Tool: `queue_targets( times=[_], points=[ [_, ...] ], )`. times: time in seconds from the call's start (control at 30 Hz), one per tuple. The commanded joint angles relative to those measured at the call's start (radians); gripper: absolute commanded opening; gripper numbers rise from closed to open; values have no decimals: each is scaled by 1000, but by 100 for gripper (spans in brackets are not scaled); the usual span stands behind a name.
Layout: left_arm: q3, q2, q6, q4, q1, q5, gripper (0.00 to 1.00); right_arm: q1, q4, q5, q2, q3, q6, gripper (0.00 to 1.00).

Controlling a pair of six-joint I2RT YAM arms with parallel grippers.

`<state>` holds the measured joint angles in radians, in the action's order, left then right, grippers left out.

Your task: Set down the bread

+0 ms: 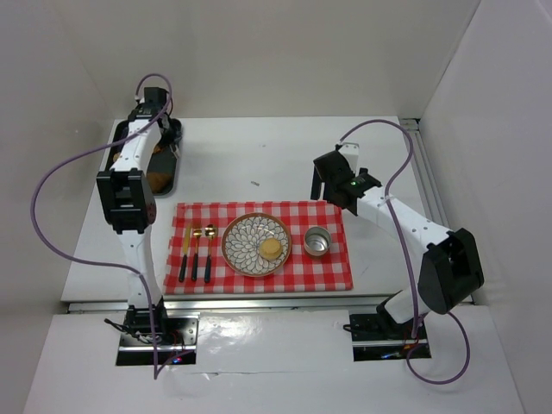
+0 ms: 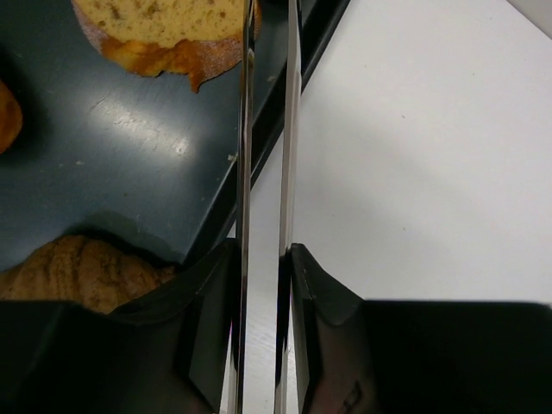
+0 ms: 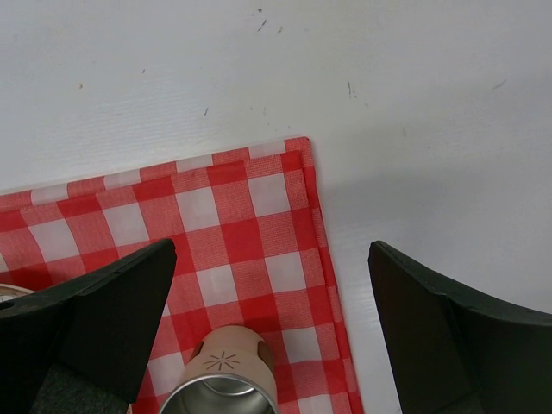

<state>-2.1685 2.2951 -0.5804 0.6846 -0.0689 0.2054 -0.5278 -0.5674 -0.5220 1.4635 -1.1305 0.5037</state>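
Observation:
My left gripper (image 2: 263, 250) is shut on a pair of metal tongs (image 2: 245, 129), whose two thin blades reach over the right rim of a dark tray (image 2: 129, 147). A cut bread slice (image 2: 164, 30) lies in the tray by the tong tips. A crusty piece (image 2: 73, 272) lies nearer, and another shows at the left edge. In the top view the left gripper (image 1: 158, 129) is over the tray (image 1: 171, 185). A patterned plate (image 1: 250, 233) on the checked cloth holds a small round bread (image 1: 272, 249). My right gripper (image 3: 272, 259) is open and empty above the cloth's far right corner.
A red-and-white checked cloth (image 1: 259, 285) carries cutlery (image 1: 197, 254) at the left and a metal cup (image 1: 316, 241), which also shows in the right wrist view (image 3: 226, 384). White walls enclose the table on three sides.

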Motion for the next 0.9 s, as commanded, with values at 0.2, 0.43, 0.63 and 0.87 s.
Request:
queue_targets(
  times=[0.2,0.43,0.63,0.87],
  points=[
    [212,-379,11,-72,7,69,5,-8,11,-7,-11,-46,-4,100],
    [416,-633,21,-45,46,49,4,-8,32,17,-34,-26,-13,100],
    [717,-980,83,18,197,-61,4,-8,60,-33,-43,-8,-31,100],
    [952,-1293,113,147,516,-195,4,-8,31,-61,-69,-35,-31,100]
  ],
)
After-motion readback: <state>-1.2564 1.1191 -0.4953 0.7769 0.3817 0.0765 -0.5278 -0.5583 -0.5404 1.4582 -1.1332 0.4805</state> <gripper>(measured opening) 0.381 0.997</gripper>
